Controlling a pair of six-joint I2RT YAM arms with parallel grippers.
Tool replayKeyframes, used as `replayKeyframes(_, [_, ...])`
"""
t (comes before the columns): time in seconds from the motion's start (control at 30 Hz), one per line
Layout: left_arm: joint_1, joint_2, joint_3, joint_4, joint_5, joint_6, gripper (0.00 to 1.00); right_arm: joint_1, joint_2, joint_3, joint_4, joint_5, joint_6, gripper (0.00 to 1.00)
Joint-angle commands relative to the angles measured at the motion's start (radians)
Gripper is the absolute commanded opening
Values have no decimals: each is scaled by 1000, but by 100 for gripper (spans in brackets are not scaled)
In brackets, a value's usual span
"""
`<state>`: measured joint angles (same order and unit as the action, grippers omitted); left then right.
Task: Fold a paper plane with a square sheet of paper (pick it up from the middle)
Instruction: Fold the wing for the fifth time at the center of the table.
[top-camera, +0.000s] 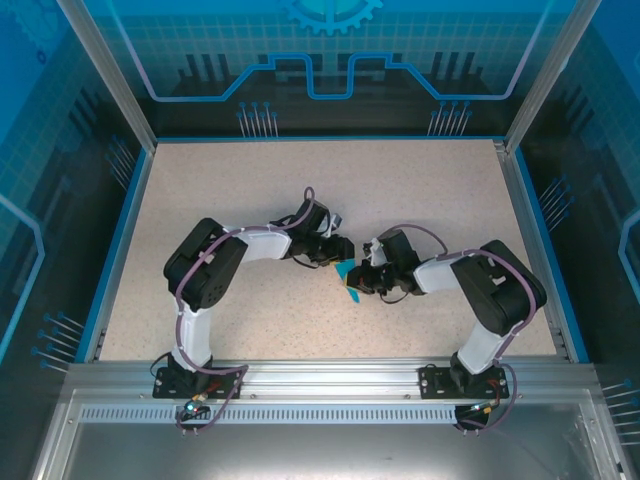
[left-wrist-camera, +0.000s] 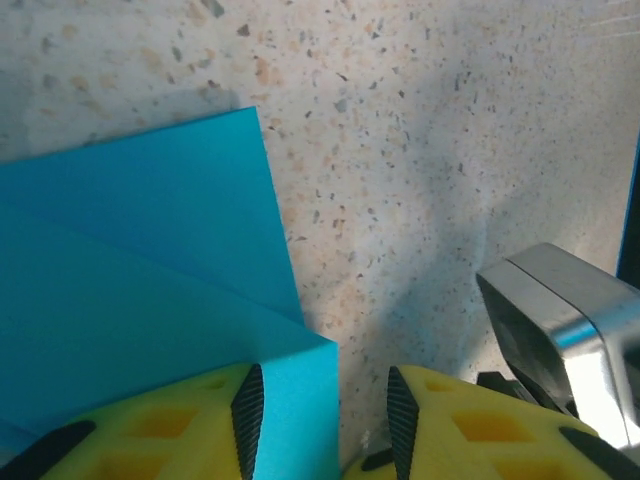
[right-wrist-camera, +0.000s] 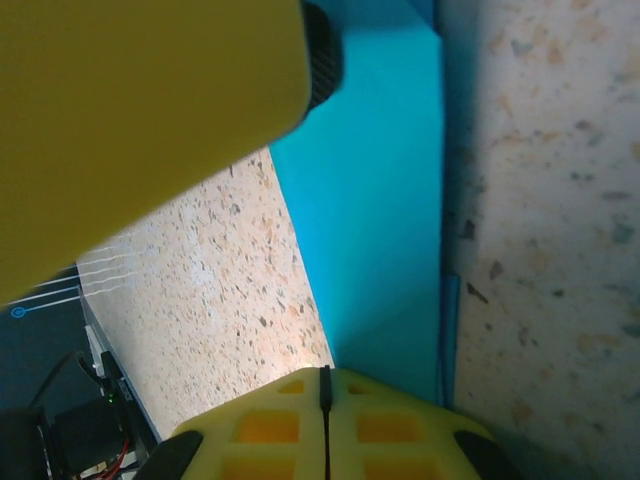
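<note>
Pinching folded paper (right-wrist-camera: 370, 200), right gripper (right-wrist-camera: 325, 385) pressed together; left gripper (left-wrist-camera: 318, 405) spread, paper edge within gap.

At the bottom we see the right gripper (right-wrist-camera: 326, 378), its two yellow fingers pressed together with only a thin dark seam between them. The teal paper (right-wrist-camera: 375, 200) runs from the top down to the fingertips, and its right edge is straight. We cannot tell whether it is pinched. A blurred yellow finger (right-wrist-camera: 150, 110) with a black pad looms at upper left, overlapping the paper. The speckled table (right-wrist-camera: 550, 250) lies on both sides.
</note>
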<state>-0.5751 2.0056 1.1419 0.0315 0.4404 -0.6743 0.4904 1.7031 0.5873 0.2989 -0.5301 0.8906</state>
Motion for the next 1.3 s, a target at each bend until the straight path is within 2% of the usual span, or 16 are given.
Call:
replayKeyframes(0.0, [9, 45, -11, -17, -39, 10, 39, 10, -61, -20, -76, 5, -14, 7])
replayKeyframes(0.23, [10, 58, -16, -12, -40, 15, 39, 40, -100, 22, -231, 25, -86, 9])
replayKeyframes(0.57, [12, 63, -18, -21, -43, 24, 38, 45, -47, -70, -190, 5, -73, 9])
replayKeyframes(0.8, [15, 70, -22, -20, -45, 19, 37, 45, -127, -112, -255, 34, -94, 9])
replayKeyframes(1.03, [15, 69, -26, -10, -29, 23, 37, 46, -188, -225, -171, 18, -34, 10])
replayKeyframes(1.27, [15, 62, -25, 4, 0, 30, 38, 28, -388, -123, -310, 84, -56, 12])
